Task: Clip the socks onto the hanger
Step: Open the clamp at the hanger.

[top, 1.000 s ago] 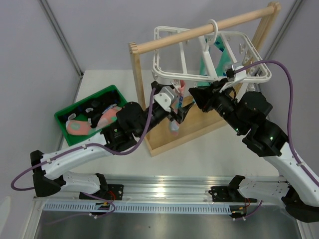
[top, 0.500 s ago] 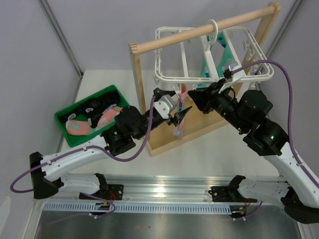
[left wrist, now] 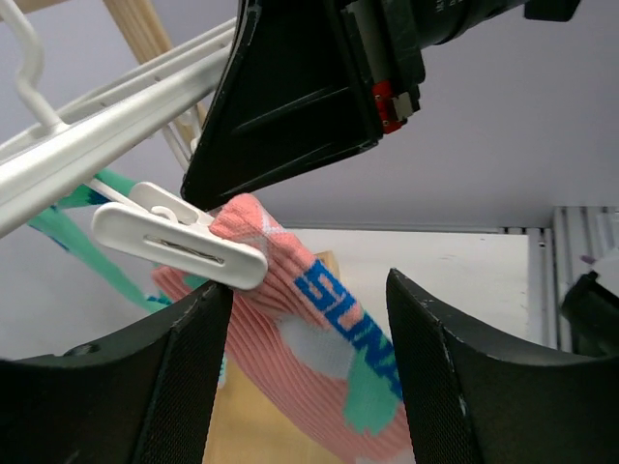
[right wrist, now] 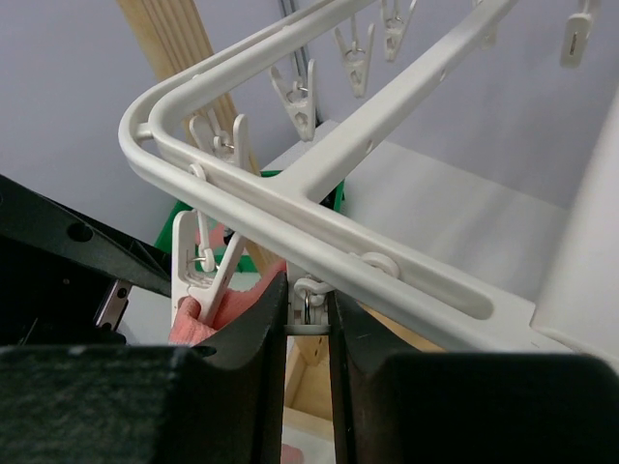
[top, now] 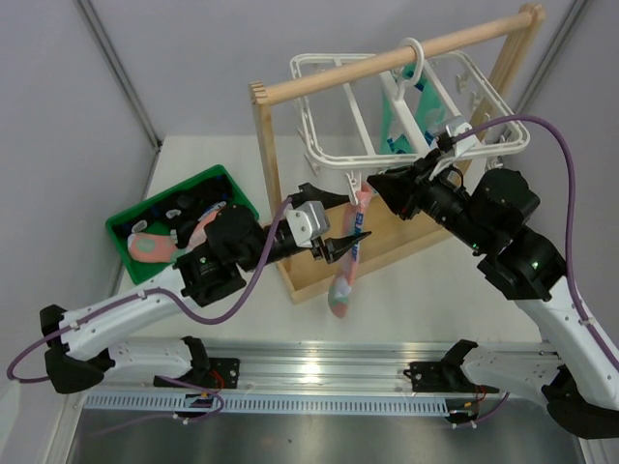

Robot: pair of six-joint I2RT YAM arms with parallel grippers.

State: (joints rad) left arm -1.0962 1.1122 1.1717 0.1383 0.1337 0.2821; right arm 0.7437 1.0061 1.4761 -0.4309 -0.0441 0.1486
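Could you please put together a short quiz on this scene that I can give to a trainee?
1. True or false: the pink sock hangs from a clip on the white hanger.
2. What does the hanger's hook hang over? A the wooden rod; B a wall hook; C a door handle.
3. Fill in the blank: the left gripper has its jaws ____, one on each side of the sock.

Key: 1 true; 2 A; 3 open.
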